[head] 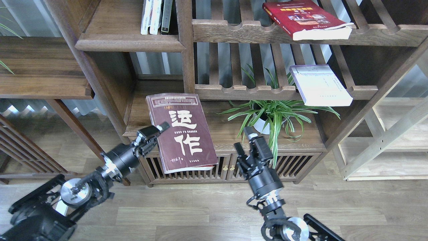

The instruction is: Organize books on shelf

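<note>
The left gripper (157, 130), fingers apparently closed on the maroon book (182, 132), is moving with it at the cabinet's front edge; the right gripper (245, 142) is held open.

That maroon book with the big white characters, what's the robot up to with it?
The left pincer is at the left edge of the maroon book, which is tilted up, overhanging the cabinet top. The right pincer hovers empty near the potted plant. The red book and white book lie on slatted racks.
</note>
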### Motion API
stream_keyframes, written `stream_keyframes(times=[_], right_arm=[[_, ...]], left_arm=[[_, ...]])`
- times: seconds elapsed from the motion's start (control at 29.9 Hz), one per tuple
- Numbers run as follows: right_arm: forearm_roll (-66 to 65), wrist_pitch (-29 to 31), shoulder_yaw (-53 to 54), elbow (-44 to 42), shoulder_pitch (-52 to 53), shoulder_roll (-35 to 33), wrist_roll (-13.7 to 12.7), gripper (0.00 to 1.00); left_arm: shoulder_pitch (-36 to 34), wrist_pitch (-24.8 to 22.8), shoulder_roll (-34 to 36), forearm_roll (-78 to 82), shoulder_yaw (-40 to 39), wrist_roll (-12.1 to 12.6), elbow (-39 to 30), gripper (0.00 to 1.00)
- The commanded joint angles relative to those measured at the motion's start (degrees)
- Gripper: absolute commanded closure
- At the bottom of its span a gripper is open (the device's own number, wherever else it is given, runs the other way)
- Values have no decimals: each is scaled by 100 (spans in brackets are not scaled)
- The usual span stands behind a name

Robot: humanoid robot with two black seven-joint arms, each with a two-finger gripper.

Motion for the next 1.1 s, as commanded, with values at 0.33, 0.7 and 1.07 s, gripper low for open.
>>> stream_keyframes(times=[0.33, 0.7, 1.07], right_arm=[[-4, 0, 117, -77, 273, 52, 0, 4], [-4, 0, 108, -139, 308, 52, 0, 3], [-4, 0, 11, -227, 352, 52, -8, 3]], left_arm=[[458, 0, 1129, 1411, -1319, 97, -2182, 100], [652, 0, 1227, 2212, -3050, 738, -2781, 100], [652, 0, 1061, 2748, -4966, 861, -2738, 100]])
